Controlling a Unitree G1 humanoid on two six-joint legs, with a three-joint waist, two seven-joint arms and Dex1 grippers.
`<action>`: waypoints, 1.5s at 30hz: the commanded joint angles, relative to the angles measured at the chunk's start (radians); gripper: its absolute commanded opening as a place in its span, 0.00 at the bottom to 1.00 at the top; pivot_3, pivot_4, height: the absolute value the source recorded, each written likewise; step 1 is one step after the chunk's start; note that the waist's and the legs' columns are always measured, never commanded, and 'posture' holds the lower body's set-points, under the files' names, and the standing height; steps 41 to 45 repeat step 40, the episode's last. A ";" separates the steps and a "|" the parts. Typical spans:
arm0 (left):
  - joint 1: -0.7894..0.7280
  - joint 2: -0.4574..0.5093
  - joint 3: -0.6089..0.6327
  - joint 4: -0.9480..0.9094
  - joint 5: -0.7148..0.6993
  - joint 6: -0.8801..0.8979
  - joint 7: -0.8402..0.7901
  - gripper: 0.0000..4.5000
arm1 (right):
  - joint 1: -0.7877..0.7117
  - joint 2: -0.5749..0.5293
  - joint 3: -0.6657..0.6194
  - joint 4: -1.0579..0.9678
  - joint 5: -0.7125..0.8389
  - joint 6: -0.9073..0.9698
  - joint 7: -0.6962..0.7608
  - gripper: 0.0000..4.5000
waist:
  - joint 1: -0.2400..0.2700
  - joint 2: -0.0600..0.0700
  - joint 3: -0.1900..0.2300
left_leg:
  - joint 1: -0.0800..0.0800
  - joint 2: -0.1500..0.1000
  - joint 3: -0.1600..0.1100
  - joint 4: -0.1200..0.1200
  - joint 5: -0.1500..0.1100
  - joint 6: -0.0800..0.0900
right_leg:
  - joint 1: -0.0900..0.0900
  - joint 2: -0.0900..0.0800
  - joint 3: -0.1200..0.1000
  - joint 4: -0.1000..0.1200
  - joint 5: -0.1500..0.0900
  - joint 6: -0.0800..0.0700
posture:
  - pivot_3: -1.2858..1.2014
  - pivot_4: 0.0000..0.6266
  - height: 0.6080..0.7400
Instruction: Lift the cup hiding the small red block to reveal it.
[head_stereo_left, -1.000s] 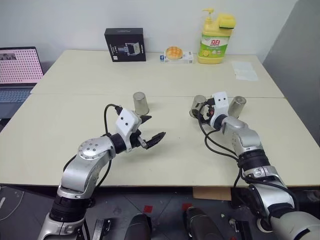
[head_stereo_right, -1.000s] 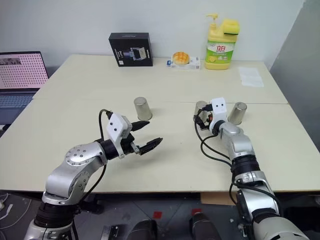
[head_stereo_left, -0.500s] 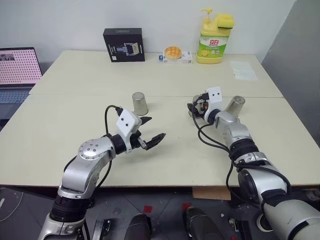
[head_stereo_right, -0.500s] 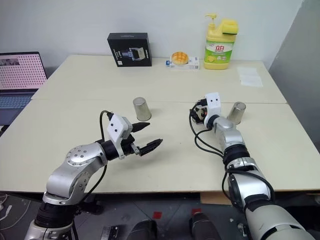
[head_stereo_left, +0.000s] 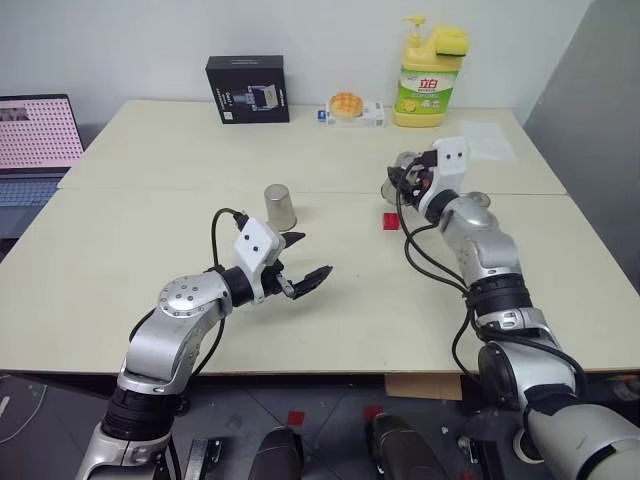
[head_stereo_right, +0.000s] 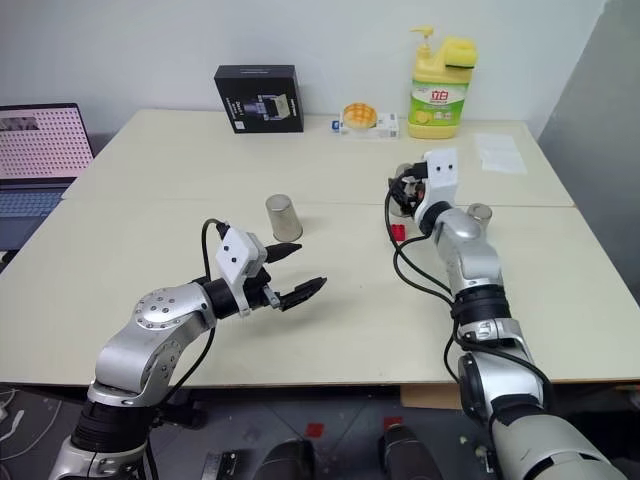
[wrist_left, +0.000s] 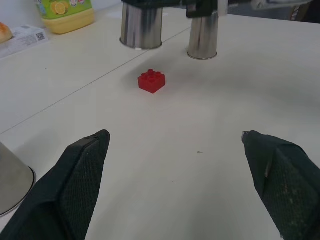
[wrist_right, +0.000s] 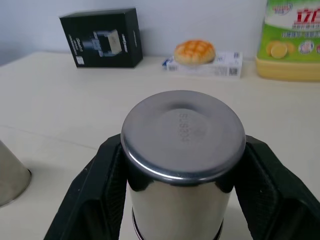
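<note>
My right gripper (head_stereo_left: 403, 180) is shut on a silver metal cup (wrist_right: 182, 145) and holds it upside down in the air above the table. On the table just below it lies the small red block (head_stereo_left: 389, 221), uncovered, also seen as the studded red block (wrist_left: 151, 81) in the left wrist view. A second cup (head_stereo_left: 281, 207) stands upside down left of centre. A third cup (head_stereo_right: 481, 212) stands behind my right forearm, partly hidden. My left gripper (head_stereo_left: 312, 254) hovers open over the near table, nothing between its fingers (wrist_left: 85, 175).
At the table's (head_stereo_left: 150, 260) far edge are a black box (head_stereo_left: 248, 89), a packaged bun (head_stereo_left: 347, 106) and a yellow soap bottle (head_stereo_left: 428, 75). A paper sheet (head_stereo_left: 488, 140) lies far right. A laptop (head_stereo_left: 35, 135) sits off the left side.
My right gripper shut on the middle cup and rose with it, uncovering the red block. The left arm stayed still.
</note>
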 joint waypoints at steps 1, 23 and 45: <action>-0.006 0.012 0.009 -0.018 0.003 -0.025 -0.009 1.00 | 0.035 -0.036 -0.005 -0.099 -0.021 0.084 -0.039 0.58 | 0.001 0.000 0.000 | 0.000 0.000 0.000 0.000 0.000 0.000 | 0.000 0.000 0.000 0.000 0.000 0.000 | 0.52 0.24 1.00; -0.030 0.009 0.002 0.004 0.007 -0.030 -0.022 1.00 | 0.133 -0.067 -0.014 -0.085 -0.041 0.220 -0.033 1.00 | -0.002 0.000 0.000 | 0.000 0.000 0.000 0.000 0.000 0.000 | 0.000 0.000 0.000 0.000 0.000 0.000 | 0.52 0.24 1.00; -0.065 0.173 0.099 0.025 -0.049 0.060 -0.111 1.00 | 0.474 -0.397 -0.132 -1.025 0.312 0.947 0.209 1.00 | -0.001 0.000 0.000 | 0.002 0.001 0.001 0.001 0.000 0.000 | 0.000 0.000 0.000 -0.001 -0.004 -0.005 | 0.52 0.24 1.00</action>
